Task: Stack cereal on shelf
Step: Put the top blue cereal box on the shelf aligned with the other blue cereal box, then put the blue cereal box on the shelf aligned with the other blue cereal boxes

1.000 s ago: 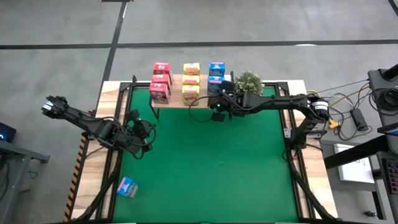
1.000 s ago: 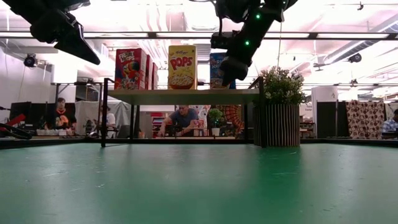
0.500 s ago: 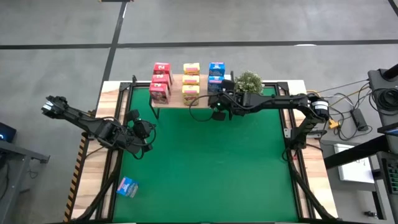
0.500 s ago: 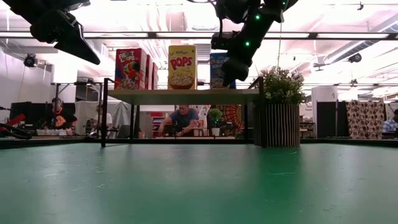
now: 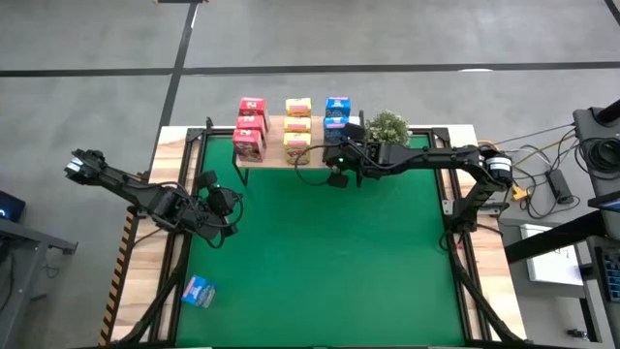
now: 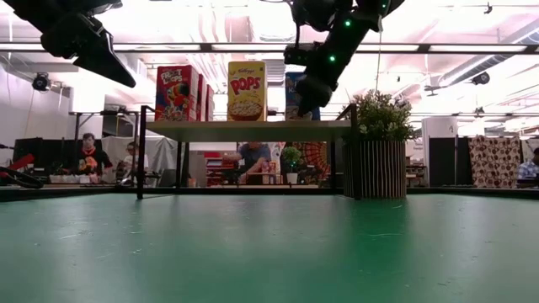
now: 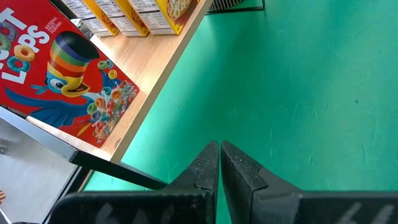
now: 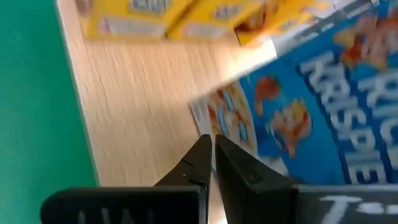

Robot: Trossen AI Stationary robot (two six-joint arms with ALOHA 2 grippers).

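Observation:
The light-wood shelf (image 5: 271,153) stands at the table's far edge. It carries a row of pink-red boxes (image 5: 250,126), a row of yellow boxes (image 5: 297,121) and a row of blue boxes (image 5: 336,111). One more blue box (image 5: 199,291) lies on the green tabletop at the near left. My right gripper (image 8: 211,146) is shut and is at the front of the nearest blue box (image 8: 311,112), also seen in the low view (image 6: 305,88). My left gripper (image 7: 219,149) is shut and hovers over the left part of the table (image 5: 231,208), away from every box. My right gripper has its shut fingertips (image 8: 202,149) at the lower front corner of the nearest blue box (image 8: 230,124), slanting down from the table's right side. The box stands upright on the shelf. I cannot tell whether the tips touch it.
A small potted plant (image 5: 387,126) stands just right of the shelf, close to my right arm. Black metal rails run along the table's left and right sides. The green tabletop (image 5: 329,252) is open in the middle and near side. People show in the room behind (image 6: 253,160).
My right gripper has hardly moved, still at the front of the blue boxes on the shelf.

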